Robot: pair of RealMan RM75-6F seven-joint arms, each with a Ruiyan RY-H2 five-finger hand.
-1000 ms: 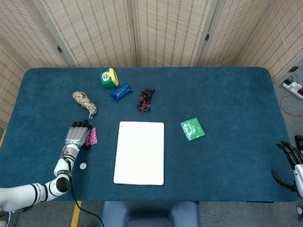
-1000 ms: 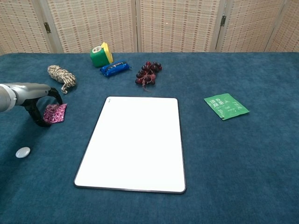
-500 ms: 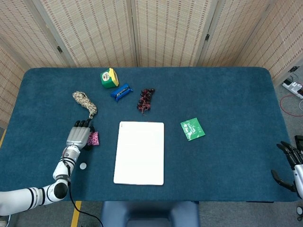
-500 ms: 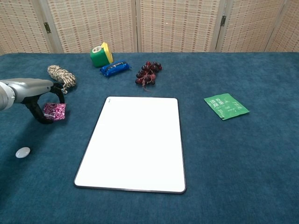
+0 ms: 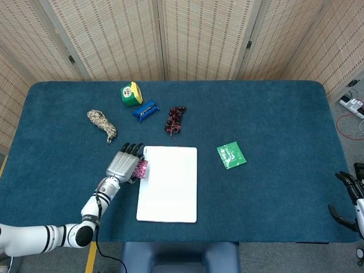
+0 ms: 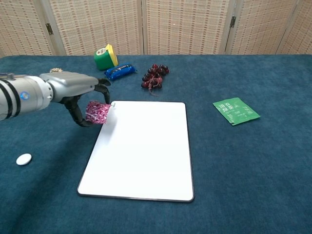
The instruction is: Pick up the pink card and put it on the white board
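My left hand (image 5: 124,165) (image 6: 80,92) holds the pink patterned card (image 5: 141,169) (image 6: 98,112) in the air, right at the left edge of the white board (image 5: 170,193) (image 6: 146,156). The card hangs from the fingers, just above the board's upper left corner. My right hand (image 5: 348,196) sits at the far right edge of the head view, off the table, fingers apart and holding nothing. It does not show in the chest view.
A rope bundle (image 5: 102,125), a green and yellow tape measure (image 5: 131,93), a blue packet (image 5: 145,110) and dark grapes (image 5: 174,119) lie at the back. A green card (image 5: 231,154) lies right of the board. A small white disc (image 6: 23,159) lies near the front left.
My left hand has lifted the pink card off the table and carried it right, from beside the rope to the board's left edge. The white disc is now hidden by the arm in the head view.
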